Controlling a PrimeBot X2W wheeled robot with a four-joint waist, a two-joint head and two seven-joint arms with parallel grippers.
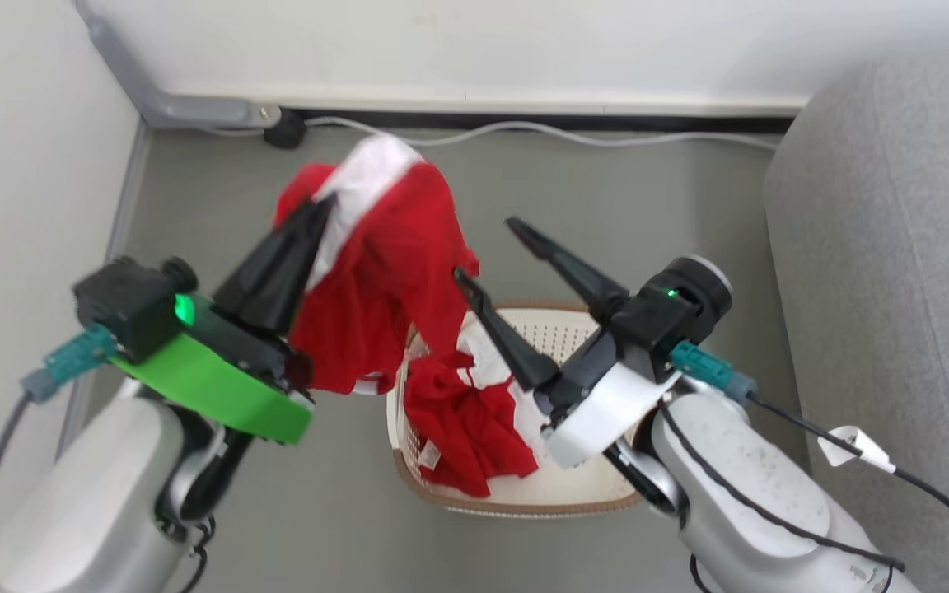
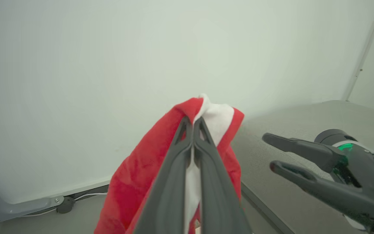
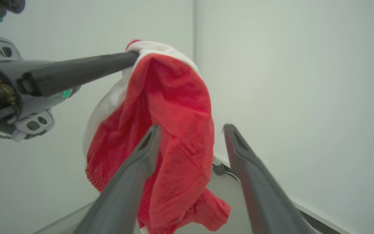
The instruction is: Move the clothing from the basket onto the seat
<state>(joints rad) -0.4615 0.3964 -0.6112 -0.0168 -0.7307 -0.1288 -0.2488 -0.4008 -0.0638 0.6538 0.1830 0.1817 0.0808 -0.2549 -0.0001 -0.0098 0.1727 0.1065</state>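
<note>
My left gripper [image 1: 322,206] is shut on a red garment with a white panel [image 1: 384,272], which hangs in the air above and left of the basket [image 1: 524,494]. In the left wrist view the shut fingers [image 2: 192,125] pinch the cloth [image 2: 131,182] at its white top. A second red and white garment [image 1: 462,420] lies crumpled in the cream basket. My right gripper [image 1: 487,247] stands open above the basket, just right of the hanging garment [image 3: 174,130], with nothing between its fingers [image 3: 148,143]. The grey seat [image 1: 895,272] fills the right side.
White walls stand ahead and to the left, with a grey conduit [image 1: 153,95] and a white cable [image 1: 540,132] along the skirting. Grey floor [image 1: 606,189] lies between the basket and the wall. A black cable with a white tag [image 1: 853,445] trails from my right arm.
</note>
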